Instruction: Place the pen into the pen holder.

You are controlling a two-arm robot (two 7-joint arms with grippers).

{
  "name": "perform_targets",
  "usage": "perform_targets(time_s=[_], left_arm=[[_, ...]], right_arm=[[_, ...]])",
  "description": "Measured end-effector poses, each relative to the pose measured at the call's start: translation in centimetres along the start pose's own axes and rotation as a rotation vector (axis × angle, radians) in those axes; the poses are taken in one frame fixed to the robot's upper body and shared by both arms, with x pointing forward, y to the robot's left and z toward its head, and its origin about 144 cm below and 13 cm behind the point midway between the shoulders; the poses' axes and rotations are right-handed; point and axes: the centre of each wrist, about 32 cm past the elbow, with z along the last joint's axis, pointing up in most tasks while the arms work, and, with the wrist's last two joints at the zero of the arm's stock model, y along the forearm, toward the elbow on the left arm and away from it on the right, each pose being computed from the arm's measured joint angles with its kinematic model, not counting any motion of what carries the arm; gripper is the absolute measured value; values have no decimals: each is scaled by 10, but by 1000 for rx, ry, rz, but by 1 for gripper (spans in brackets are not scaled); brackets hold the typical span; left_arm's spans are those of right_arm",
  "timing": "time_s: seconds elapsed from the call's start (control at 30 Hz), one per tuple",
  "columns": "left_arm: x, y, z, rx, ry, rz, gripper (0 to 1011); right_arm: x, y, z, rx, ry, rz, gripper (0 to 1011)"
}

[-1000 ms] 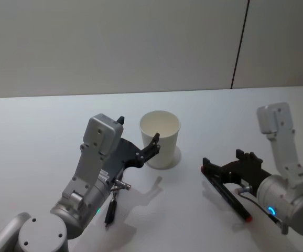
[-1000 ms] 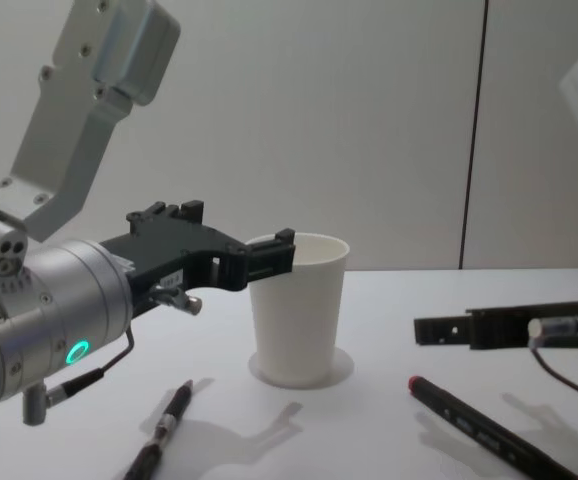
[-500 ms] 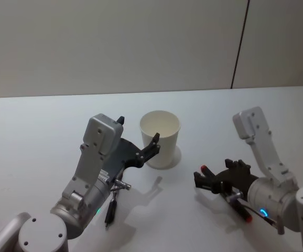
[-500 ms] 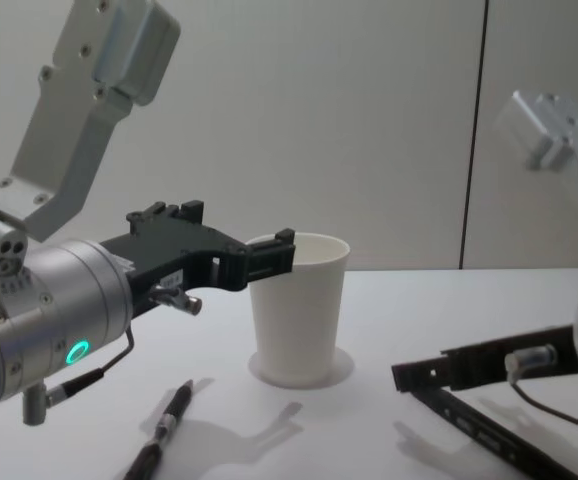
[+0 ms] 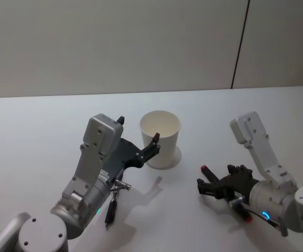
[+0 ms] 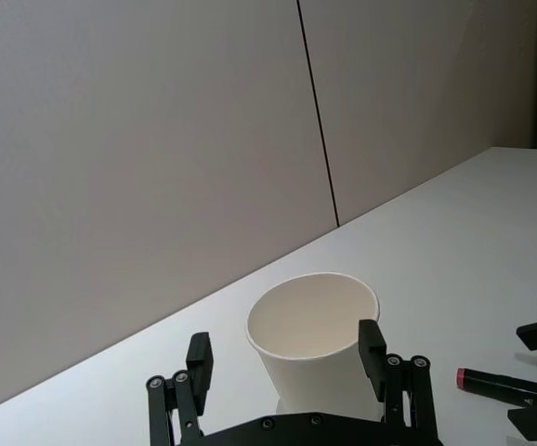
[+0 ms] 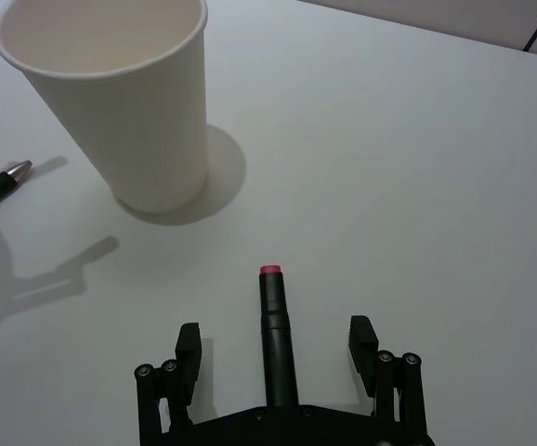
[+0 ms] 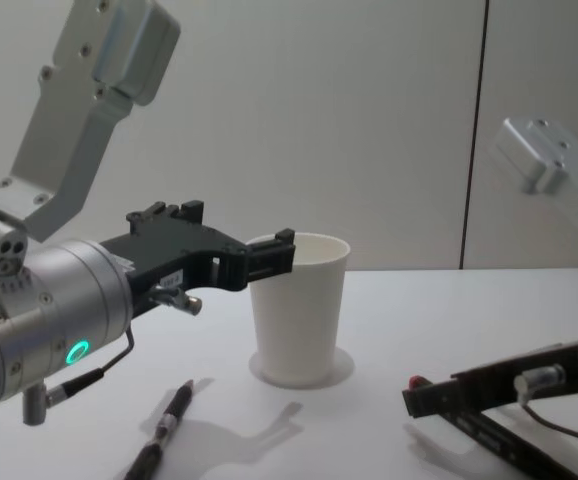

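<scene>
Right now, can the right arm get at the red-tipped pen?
Probably yes. The right gripper sits low over the red-tipped pen, jaws open on either side of it, and nothing stands between them.

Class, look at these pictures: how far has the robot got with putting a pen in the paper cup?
Done: nothing yet; the pen holder stands empty. In hand: the right gripper, open, straddles the red-tipped pen lying on the table, not yet gripping it. The left gripper hovers open by the holder, with a dark pen lying near that arm. Left: grip, lift, drop in.
</scene>
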Motion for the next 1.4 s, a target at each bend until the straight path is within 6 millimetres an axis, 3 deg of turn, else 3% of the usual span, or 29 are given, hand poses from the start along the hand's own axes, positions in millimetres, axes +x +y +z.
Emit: perform_targets(time_s=[0.2,0.3,0.57,0.67,1.1,1.2,1.4], left_arm=[[0,0,0,0,0,0,1003],[0,0,0,0,0,0,1003],[0,0,0,0,0,0,1003],[0,0,0,0,0,0,1003],[0,0,0,0,0,0,1002],[0,0,0,0,0,0,1003],[0,0,0,0,0,0,1003]], right_arm=[[3,1,-3,-8,6,-7,1001],[5,1,-5,-10,8,-7,954],[6,3,-7,-16,8,4,764],[6,4,-8,-18,8,9,629],[7,5,-9,-20,5,21,218],[7,5,-9,-18,5,22,165],[7,5,-10,-12,4,21,165]])
